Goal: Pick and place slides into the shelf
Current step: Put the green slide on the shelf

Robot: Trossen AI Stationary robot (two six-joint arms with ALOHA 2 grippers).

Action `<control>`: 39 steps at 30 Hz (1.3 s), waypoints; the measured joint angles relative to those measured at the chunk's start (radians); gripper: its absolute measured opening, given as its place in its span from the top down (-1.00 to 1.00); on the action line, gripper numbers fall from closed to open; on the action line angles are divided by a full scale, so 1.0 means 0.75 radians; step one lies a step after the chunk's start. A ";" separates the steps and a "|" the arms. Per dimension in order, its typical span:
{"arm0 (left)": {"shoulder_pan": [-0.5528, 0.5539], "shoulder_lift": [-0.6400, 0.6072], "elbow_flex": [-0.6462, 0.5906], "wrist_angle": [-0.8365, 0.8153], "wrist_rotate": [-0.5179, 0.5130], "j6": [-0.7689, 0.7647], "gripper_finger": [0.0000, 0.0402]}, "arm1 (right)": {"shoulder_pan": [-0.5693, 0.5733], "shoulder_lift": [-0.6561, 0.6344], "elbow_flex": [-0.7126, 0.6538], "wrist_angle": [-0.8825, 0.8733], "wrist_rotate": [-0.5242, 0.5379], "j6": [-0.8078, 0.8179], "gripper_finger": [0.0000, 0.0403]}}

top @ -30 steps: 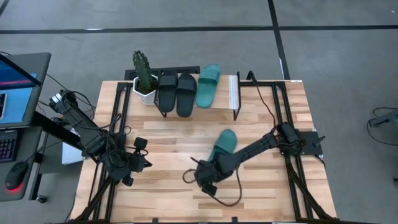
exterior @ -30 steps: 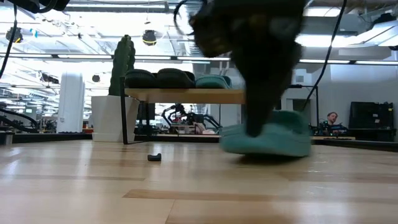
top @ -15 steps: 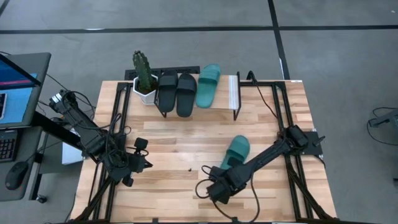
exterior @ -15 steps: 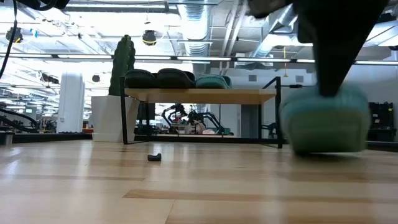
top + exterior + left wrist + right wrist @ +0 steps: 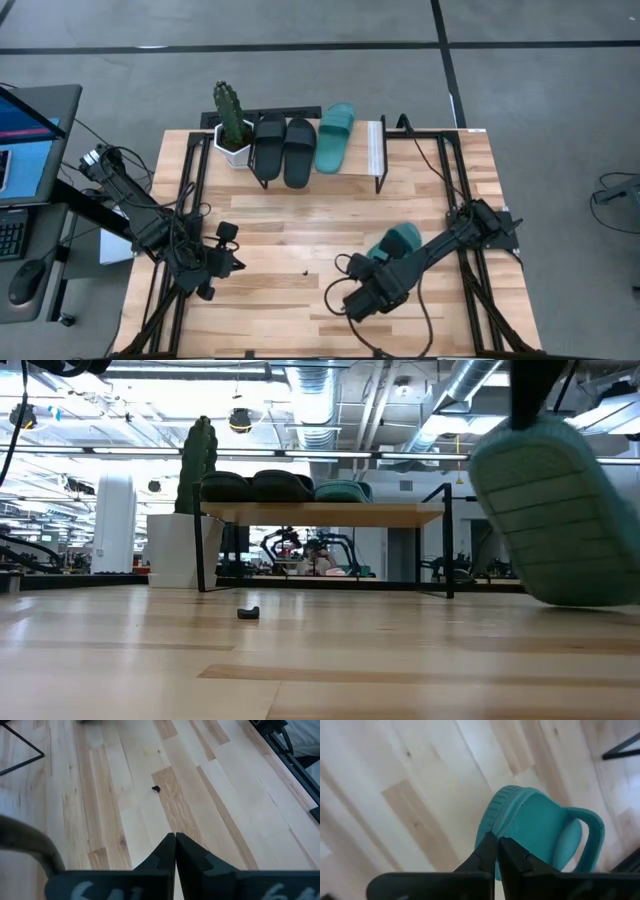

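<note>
One teal-green slide (image 5: 402, 238) hangs from my right gripper (image 5: 382, 264) over the table's right near part; in the low view the slide (image 5: 560, 510) shows its ribbed sole, tilted and off the wood. The shelf (image 5: 366, 146) stands at the far edge, and two black slides (image 5: 285, 148) and the other teal slide (image 5: 335, 137) lie on its panel. My left gripper (image 5: 236, 262) waits shut over the table's left near part and holds nothing. My right gripper pinches the teal slide's rounded end farthest from the strap, at its ridged rim (image 5: 493, 826), between the two fingers (image 5: 487, 851). The fingers lie along the slide, and the strap (image 5: 587, 837) is at the far end. The slide is lifted clear and tilted.
A cactus in a white pot (image 5: 232, 125) stands at the shelf's left end. A small black bit (image 5: 304, 270) lies on the wood mid-table. Bare panel remains right of the teal slide on the shelf. Black frame rails run along both table sides.
My right gripper has carried the teal slide from mid-table toward the right edge. The slide, which lay on the wood at first, is now lifted clear and tipped so that its sole faces the low camera.
</note>
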 joint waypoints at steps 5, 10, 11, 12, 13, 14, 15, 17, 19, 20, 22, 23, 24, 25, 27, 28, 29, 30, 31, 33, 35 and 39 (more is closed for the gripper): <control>0.000 -0.001 0.000 0.009 0.002 0.000 0.99 | -0.032 0.001 -0.004 -0.001 0.033 -0.069 1.00; 0.001 -0.001 0.000 0.009 0.008 0.000 0.99 | -0.059 0.001 -0.004 -0.001 0.072 -0.109 1.00; 0.001 -0.001 0.000 0.009 0.008 0.000 0.99 | -0.064 0.001 -0.004 0.000 0.088 -0.110 1.00; 0.000 -0.001 0.000 0.009 0.008 0.000 0.99 | -0.064 0.001 -0.004 -0.001 0.094 -0.111 1.00; 0.000 -0.001 0.000 0.009 0.009 -0.001 0.99 | -0.065 0.001 -0.004 -0.001 0.102 -0.113 1.00; 0.000 -0.001 0.000 0.009 0.009 -0.001 0.99 | -0.064 0.000 -0.004 -0.001 0.108 -0.114 1.00; 0.000 -0.001 0.000 0.009 0.009 -0.001 0.99 | -0.064 -0.006 -0.004 0.000 0.109 -0.121 1.00; 0.000 -0.001 0.000 0.009 0.009 -0.001 0.99 | -0.059 -0.032 -0.004 0.000 0.115 -0.121 1.00; 0.000 -0.001 0.000 0.008 0.009 -0.001 0.99 | -0.044 -0.069 -0.004 -0.001 0.142 -0.095 1.00; 0.000 -0.001 0.000 0.008 0.009 -0.001 0.99 | -0.036 -0.088 -0.004 -0.001 0.155 -0.087 1.00; 0.000 -0.001 0.000 0.008 0.009 -0.001 0.99 | -0.015 -0.132 -0.004 -0.001 0.180 -0.060 1.00; 0.000 -0.001 0.000 0.008 0.009 -0.001 0.99 | -0.004 -0.153 -0.004 -0.001 0.201 -0.048 1.00; 0.000 -0.001 0.000 0.009 0.009 -0.002 0.99 | 0.008 -0.175 -0.003 -0.001 0.223 -0.035 1.00; 0.000 -0.001 0.000 0.009 0.009 -0.002 0.99 | 0.019 -0.197 -0.003 -0.001 0.239 -0.024 1.00; 0.000 -0.001 0.000 0.009 0.009 -0.002 0.99 | 0.038 -0.237 -0.003 0.000 0.268 -0.016 1.00; 0.000 -0.001 0.000 0.011 0.009 -0.002 0.99 | 0.046 -0.256 -0.003 -0.002 0.280 -0.013 1.00; 0.000 -0.001 0.000 0.014 0.009 -0.003 0.99 | 0.056 -0.273 -0.003 -0.002 0.296 -0.010 1.00; 0.000 -0.001 0.000 0.016 0.009 -0.003 0.99 | 0.065 -0.289 -0.003 -0.001 0.314 -0.007 1.00; 0.000 -0.001 0.000 0.017 0.009 -0.003 0.99 | 0.073 -0.305 -0.003 -0.001 0.331 -0.006 1.00; 0.000 -0.001 0.000 0.018 0.009 -0.003 0.99 | 0.085 -0.335 -0.003 -0.002 0.356 -0.007 1.00; 0.000 -0.001 0.000 0.017 0.009 -0.003 0.99 | 0.097 -0.362 -0.003 -0.001 0.383 -0.007 1.00; 0.000 -0.001 0.000 0.018 0.007 -0.003 0.99 | 0.111 -0.423 0.001 -0.003 0.430 -0.021 1.00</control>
